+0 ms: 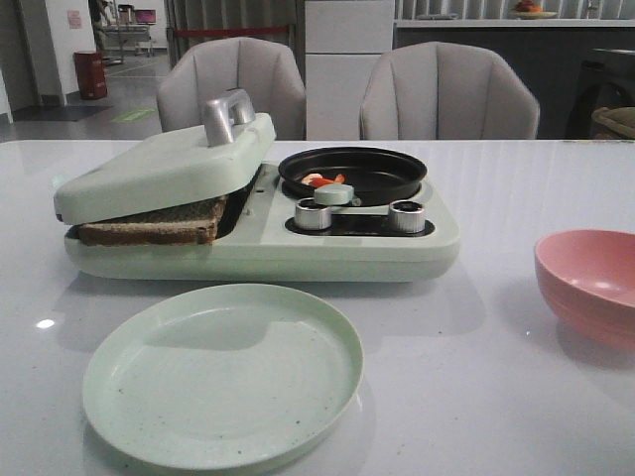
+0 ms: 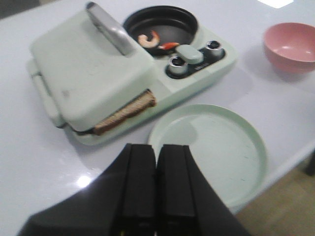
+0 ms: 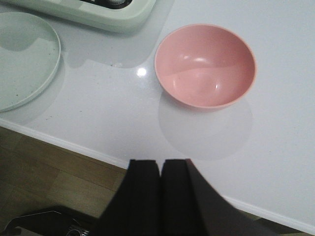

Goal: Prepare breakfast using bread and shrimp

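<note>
Nearest sits a round pale green plate (image 1: 223, 375), with a pink bowl (image 1: 588, 283) at three o'clock. Beyond, brown-crusted bread (image 1: 151, 230) lies under the mint breakfast maker's lid (image 1: 164, 166); orange shrimp (image 1: 323, 179) rest in its black pan (image 1: 352, 172). The left gripper (image 2: 156, 184) and right gripper (image 3: 161, 191) both have fingers pressed together, empty.

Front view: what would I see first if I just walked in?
Probably the pale green breakfast maker mid-table, its lid propped up on bread. Beside it, shrimp lie in a black pan. An empty green plate sits in front, a pink bowl far right.
</note>
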Controlling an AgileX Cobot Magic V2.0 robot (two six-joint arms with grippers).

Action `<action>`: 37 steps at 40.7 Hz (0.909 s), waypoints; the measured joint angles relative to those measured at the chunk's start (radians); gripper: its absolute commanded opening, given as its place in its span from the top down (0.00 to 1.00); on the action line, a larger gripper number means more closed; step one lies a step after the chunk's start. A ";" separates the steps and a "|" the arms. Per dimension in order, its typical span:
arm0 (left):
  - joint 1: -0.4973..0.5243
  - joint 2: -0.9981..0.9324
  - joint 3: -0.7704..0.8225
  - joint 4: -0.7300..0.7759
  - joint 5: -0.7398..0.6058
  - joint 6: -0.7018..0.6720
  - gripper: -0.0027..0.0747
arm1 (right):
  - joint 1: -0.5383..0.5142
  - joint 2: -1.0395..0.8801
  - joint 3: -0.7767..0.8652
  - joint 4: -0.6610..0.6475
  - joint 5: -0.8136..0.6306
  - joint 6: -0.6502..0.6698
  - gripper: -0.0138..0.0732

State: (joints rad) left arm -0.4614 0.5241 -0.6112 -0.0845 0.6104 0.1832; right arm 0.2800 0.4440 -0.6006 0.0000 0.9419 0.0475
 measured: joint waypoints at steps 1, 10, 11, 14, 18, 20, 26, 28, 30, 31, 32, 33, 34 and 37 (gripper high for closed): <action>0.023 -0.022 0.020 0.015 -0.026 0.000 0.84 | 0.000 0.000 0.000 0.000 0.000 0.000 0.80; 0.259 -0.281 0.366 0.052 -0.347 0.000 0.84 | 0.000 0.000 0.000 0.000 0.000 0.000 0.80; 0.277 -0.314 0.393 0.047 -0.360 0.000 0.84 | 0.000 0.000 0.000 0.000 0.000 0.000 0.80; 0.335 -0.394 0.474 0.032 -0.387 0.000 0.84 | 0.000 0.000 0.000 0.000 0.000 0.000 0.80; 0.397 -0.480 0.560 0.017 -0.395 0.000 0.84 | 0.000 0.000 0.000 0.000 0.000 0.000 0.80; 0.420 -0.508 0.586 0.008 -0.398 0.000 0.84 | 0.000 0.000 0.000 0.000 0.000 0.000 0.80; 0.451 -0.529 0.610 -0.007 -0.407 0.000 0.84 | 0.000 0.000 0.000 0.000 0.000 0.000 0.80; 0.456 -0.529 0.612 -0.009 -0.419 0.000 0.83 | 0.000 0.000 0.000 0.000 0.000 0.000 0.80; 0.456 -0.529 0.612 -0.009 -0.439 -0.003 0.83 | 0.000 0.000 0.000 0.000 0.000 0.000 0.80; 0.456 -0.529 0.612 -0.009 -0.452 -0.015 0.83 | 0.000 0.000 0.000 0.000 0.000 0.000 0.80; 0.456 -0.529 0.612 0.002 -0.469 -0.030 0.83 | 0.000 0.000 0.000 0.000 0.000 0.000 0.80; 0.456 -0.529 0.612 0.015 -0.479 -0.059 0.83 | 0.000 0.000 0.000 0.000 0.000 0.000 0.80; 0.456 -0.529 0.612 0.034 -0.482 -0.087 0.83 | 0.000 0.000 0.000 0.000 0.000 0.000 0.80; 0.456 -0.529 0.612 0.116 -0.484 -0.192 0.83 | 0.000 0.000 0.000 0.000 0.000 0.000 0.80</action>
State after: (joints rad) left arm -0.0050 -0.0047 0.0012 0.0319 0.1267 -0.0092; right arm 0.2800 0.4440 -0.6006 0.0000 0.9419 0.0475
